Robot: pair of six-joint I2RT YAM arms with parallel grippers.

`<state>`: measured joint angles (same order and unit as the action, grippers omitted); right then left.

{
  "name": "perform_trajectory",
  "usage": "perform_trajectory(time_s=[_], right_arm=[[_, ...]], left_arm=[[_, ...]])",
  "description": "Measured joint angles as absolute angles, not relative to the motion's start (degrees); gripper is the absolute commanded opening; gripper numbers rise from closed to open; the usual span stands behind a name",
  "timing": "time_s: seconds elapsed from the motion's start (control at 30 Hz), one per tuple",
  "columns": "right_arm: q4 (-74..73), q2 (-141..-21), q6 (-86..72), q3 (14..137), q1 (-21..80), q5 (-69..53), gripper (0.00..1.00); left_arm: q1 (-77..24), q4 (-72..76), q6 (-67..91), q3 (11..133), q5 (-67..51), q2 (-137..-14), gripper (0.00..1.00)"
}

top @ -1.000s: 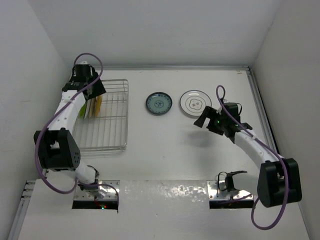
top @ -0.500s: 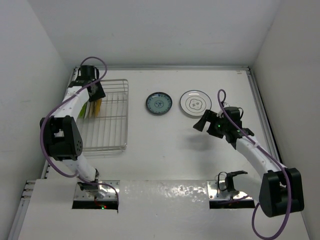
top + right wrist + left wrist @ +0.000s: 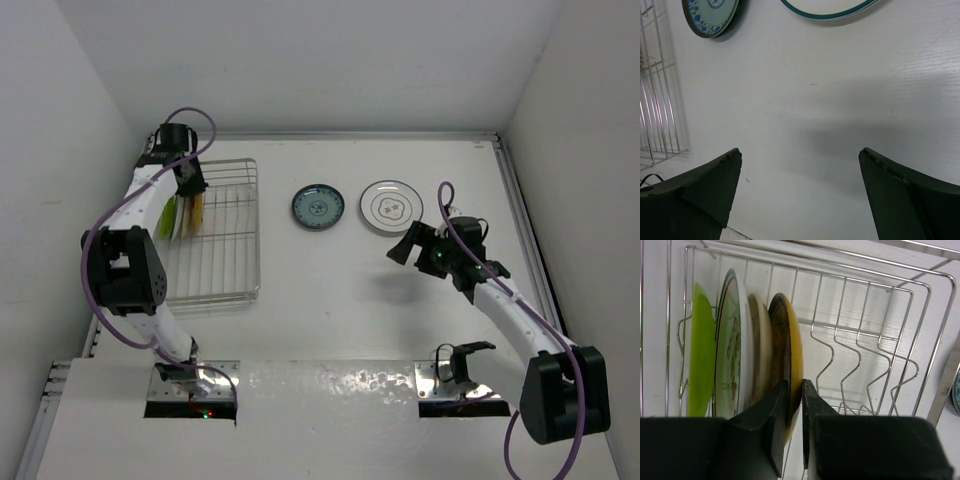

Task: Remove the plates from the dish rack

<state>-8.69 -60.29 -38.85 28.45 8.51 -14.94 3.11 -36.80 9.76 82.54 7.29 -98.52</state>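
Note:
The dish rack stands at the table's left. Several plates stand upright in its slots: a lime green one, a white one with a dark rim, a beige one and a yellow-brown one. My left gripper reaches down from above the rack's far end, shut on the rim of the yellow-brown plate, one finger on each face. A teal-blue plate and a white plate with dark lines lie flat on the table. My right gripper hovers open over bare table, holding nothing.
White walls close in the table on the left, back and right. The right wrist view shows the teal-blue plate, the white plate's rim and the rack's corner. The rack's right-hand slots hold nothing.
My left gripper has narrowed from half open to shut on the yellow-brown plate's rim. The right arm has drifted slightly toward the near side, still open.

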Motion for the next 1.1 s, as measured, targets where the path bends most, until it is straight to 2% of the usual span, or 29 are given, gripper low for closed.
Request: perform_trajectory(time_s=[0.3, 0.47, 0.57, 0.67, 0.87, 1.1], right_arm=[[-11.7, -59.2, -38.7, 28.3, 8.5, -14.1, 0.97], [-15.6, -58.0, -38.2, 31.2, 8.5, -13.8, 0.99], [-16.5, -56.8, -38.6, 33.9, 8.5, -14.9, 0.99], [-17.0, -56.8, -40.3, 38.4, 8.2, -17.6, 0.99], [-8.1, -58.9, -50.2, 44.9, 3.8, -27.0, 0.99], [-3.3, -68.4, -55.4, 51.1, 2.8, -36.6, 0.99]], left_arm=[[1.4, -46.7, 6.1, 94.6, 5.1, -100.6, 0.00], [-9.4, -51.3, 3.6, 108.4, 9.9, -101.1, 0.00], [-16.6, -49.9, 1.5, 109.6, 13.2, -98.7, 0.00], [-24.5, -43.9, -2.0, 101.2, 18.5, -92.4, 0.00], [-45.5, -22.5, -17.1, 72.6, 34.4, -78.4, 0.00], [-69.5, -5.0, -34.4, 56.4, 45.0, -78.7, 0.00]])
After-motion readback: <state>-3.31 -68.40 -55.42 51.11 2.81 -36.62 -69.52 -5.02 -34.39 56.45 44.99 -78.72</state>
